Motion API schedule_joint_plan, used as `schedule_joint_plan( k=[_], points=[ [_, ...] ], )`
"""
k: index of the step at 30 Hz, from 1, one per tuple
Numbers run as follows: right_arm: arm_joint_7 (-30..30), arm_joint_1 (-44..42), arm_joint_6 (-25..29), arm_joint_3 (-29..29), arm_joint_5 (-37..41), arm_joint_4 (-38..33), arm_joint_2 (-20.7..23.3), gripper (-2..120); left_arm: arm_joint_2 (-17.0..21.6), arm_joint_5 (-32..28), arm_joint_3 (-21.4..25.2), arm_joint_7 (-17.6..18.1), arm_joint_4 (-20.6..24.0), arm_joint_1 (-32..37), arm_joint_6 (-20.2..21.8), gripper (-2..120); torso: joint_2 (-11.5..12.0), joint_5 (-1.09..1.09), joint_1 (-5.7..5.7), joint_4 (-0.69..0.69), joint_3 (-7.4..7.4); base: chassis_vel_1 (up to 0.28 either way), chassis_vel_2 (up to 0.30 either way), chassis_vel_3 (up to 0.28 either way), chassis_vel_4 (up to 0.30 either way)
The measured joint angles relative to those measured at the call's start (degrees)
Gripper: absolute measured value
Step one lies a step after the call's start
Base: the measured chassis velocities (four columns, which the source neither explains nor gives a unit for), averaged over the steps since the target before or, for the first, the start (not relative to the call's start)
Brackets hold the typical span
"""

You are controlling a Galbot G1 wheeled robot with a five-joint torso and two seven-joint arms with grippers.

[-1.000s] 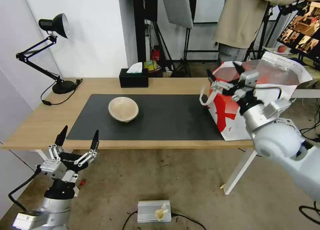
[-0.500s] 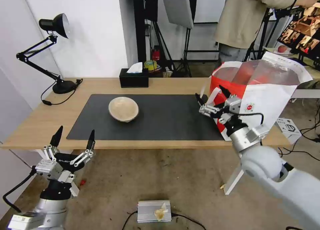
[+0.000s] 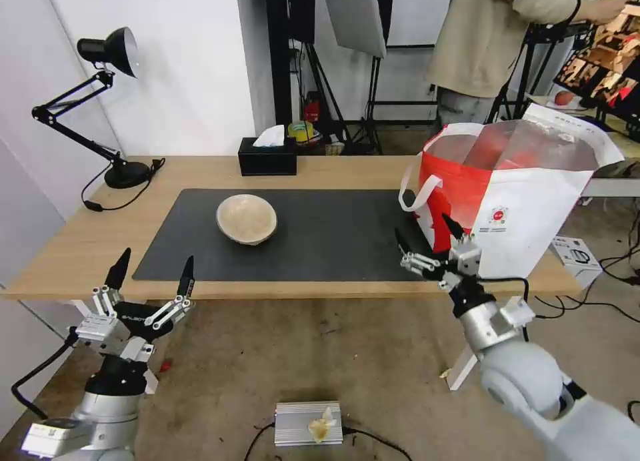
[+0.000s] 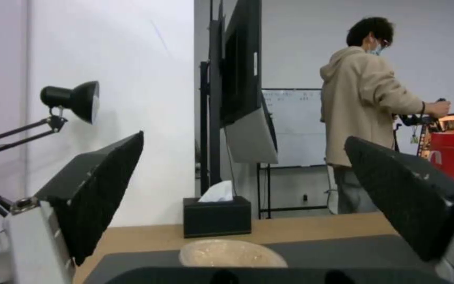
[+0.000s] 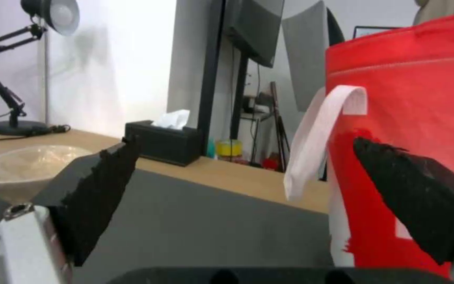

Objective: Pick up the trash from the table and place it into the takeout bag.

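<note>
Right gripper (image 3: 430,239): fingers spread, empty, at the table (image 3: 200,174) front edge beside the takeout bag (image 3: 533,207). Left gripper (image 3: 152,274): spread, empty, in front of the edge. Beige bowl (image 3: 247,217) on mat (image 3: 320,241)

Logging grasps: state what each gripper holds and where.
Nothing is held. The left gripper is open before the table; the right gripper is open beside the takeout bag.
</note>
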State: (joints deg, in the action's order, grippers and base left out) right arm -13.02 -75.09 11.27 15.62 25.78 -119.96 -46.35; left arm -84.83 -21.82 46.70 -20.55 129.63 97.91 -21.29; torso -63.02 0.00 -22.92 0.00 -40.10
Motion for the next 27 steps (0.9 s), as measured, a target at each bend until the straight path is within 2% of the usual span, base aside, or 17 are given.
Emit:
schedule_joint_plan(
  k=[10, 21, 27],
  points=[
    [0.4, -5.5, 0.8, 4.3, -3.4, -2.0, -2.3, 100, -0.1, 0.6, -1.1, 0.1, 0.2, -0.7, 0.6, 100, 0.0, 0.00, 0.00, 0.00, 0.00, 0.000, 0.000, 0.000, 0.000],
    [1.1, -14.9, 1.4, 12.5, -6.7, -6.3, -5.6, 100, 0.0, 1.8, -2.5, 1.5, 0.8, -1.0, 1.2, 100, 0.0, 0.00, 0.00, 0.00, 0.00, 0.000, 0.000, 0.000, 0.000],
    [1.2, -16.9, 1.3, 13.8, -7.3, -7.7, -6.1, 100, 0.0, 1.8, -2.8, 1.6, 0.9, -1.4, 1.5, 100, 0.0, 0.00, 0.00, 0.01, 0.00, 0.000, 0.000, 0.000, 0.000]
  ],
)
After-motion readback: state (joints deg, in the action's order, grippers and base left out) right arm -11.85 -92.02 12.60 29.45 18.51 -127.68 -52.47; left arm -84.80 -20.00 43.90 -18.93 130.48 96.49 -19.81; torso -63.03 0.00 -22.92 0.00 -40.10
